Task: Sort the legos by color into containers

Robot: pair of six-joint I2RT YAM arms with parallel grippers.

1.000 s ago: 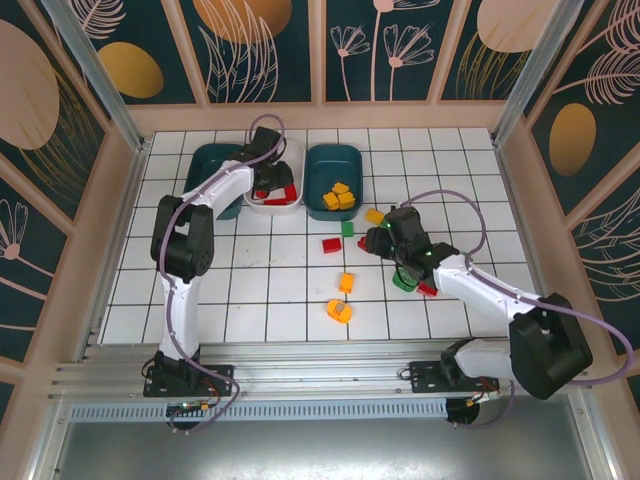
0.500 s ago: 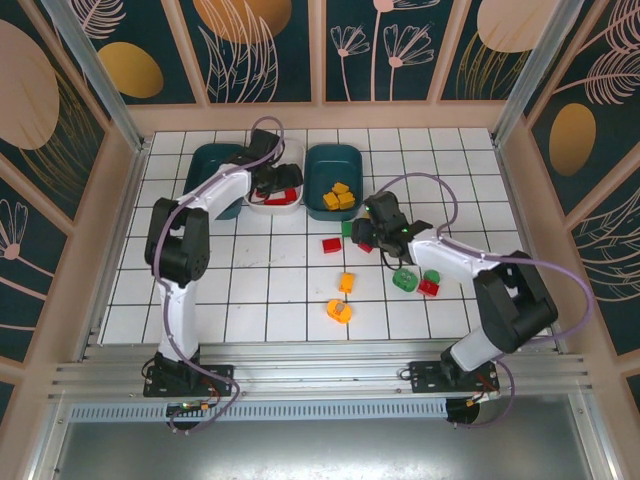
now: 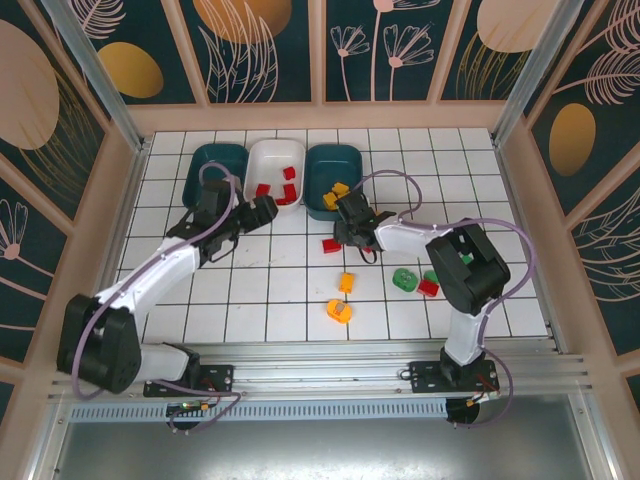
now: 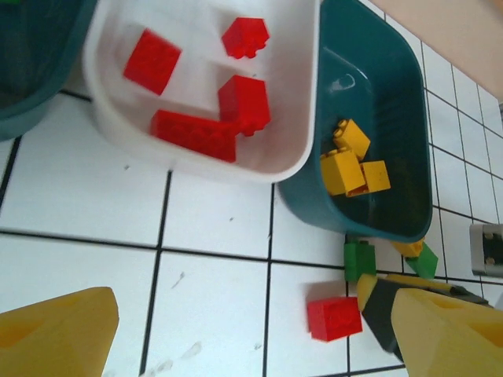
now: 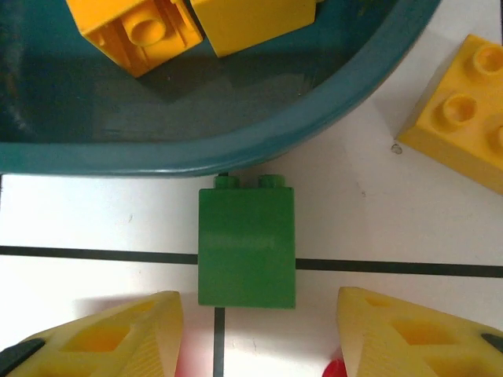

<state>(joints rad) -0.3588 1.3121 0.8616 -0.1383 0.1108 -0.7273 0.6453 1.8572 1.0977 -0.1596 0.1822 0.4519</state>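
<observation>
Withdrawn from the white tub that holds the red legos, the left gripper hangs spread and empty, while the right gripper arrives unclenched astride a green lego just beside the yellow-filled teal tub, likely to grasp it.

White tiled tabletop, wooden rim, dark floral wall panels, aluminium front rail
</observation>
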